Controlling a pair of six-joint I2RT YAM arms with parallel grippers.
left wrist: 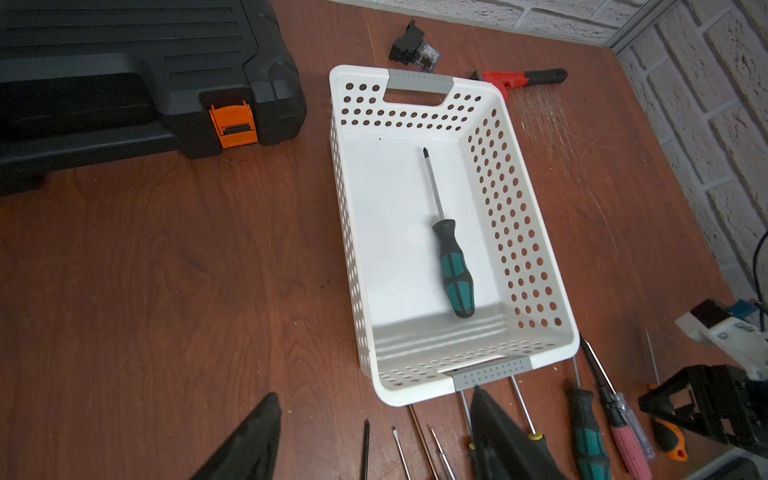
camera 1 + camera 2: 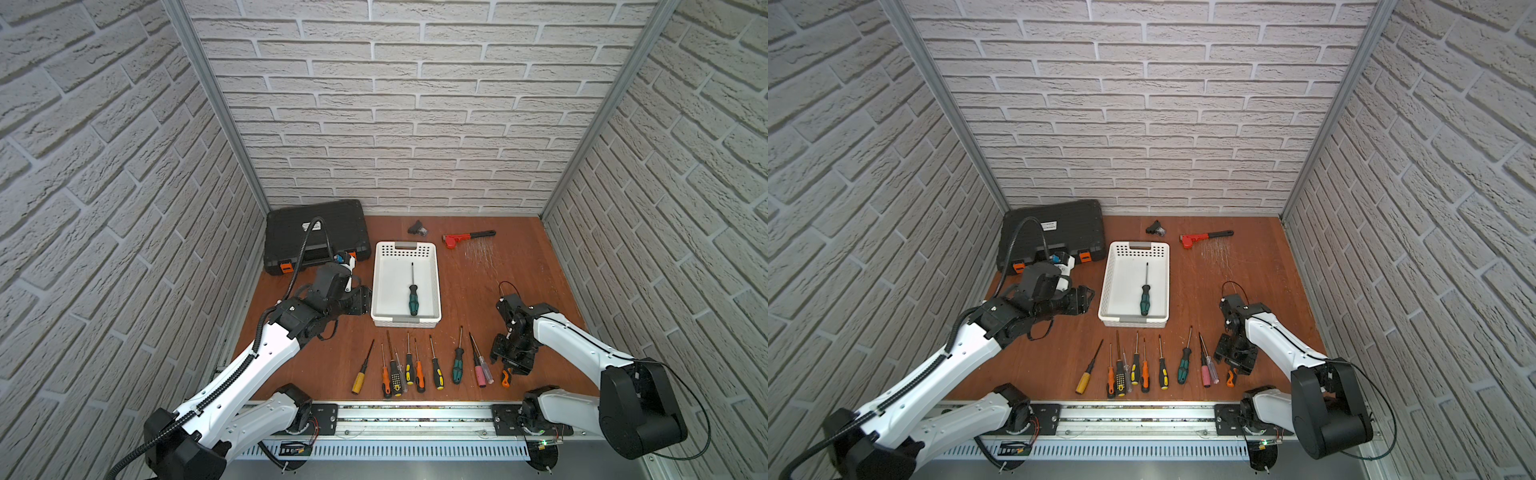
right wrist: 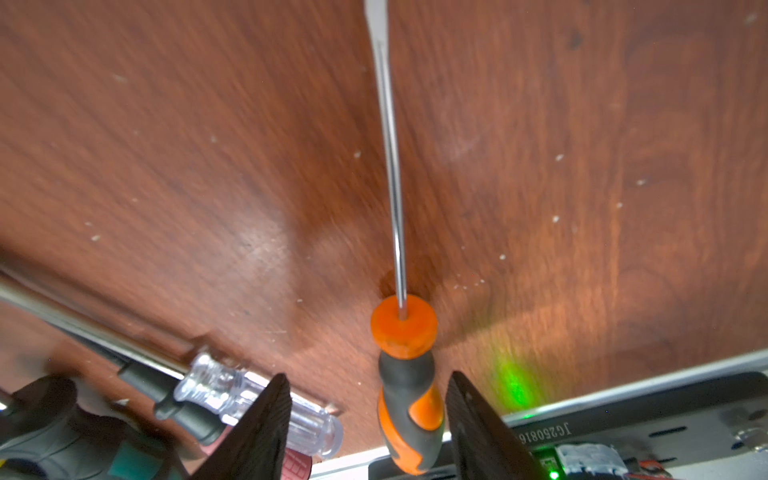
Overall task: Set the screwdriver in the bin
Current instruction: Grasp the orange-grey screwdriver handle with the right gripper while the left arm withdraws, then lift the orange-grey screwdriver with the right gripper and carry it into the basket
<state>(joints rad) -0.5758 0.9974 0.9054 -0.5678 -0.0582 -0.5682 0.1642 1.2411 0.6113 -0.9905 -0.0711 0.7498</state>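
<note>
Item: orange-handled screwdriver [image 3: 409, 399], lying on the counter [image 3: 208, 145] at the right end of the row of screwdrivers [image 2: 415, 365], outside the bin [image 2: 405, 250]. In both top views we see only its handle end. The right wrist view alone shows the right tool [image 3: 370, 378] released, one finger on either side of the handle.

Item: teal-handled screwdriver [image 1: 453, 270], flat in the bin.

Left tool [image 1: 374, 395]: released, empty, beside the bin.
</note>
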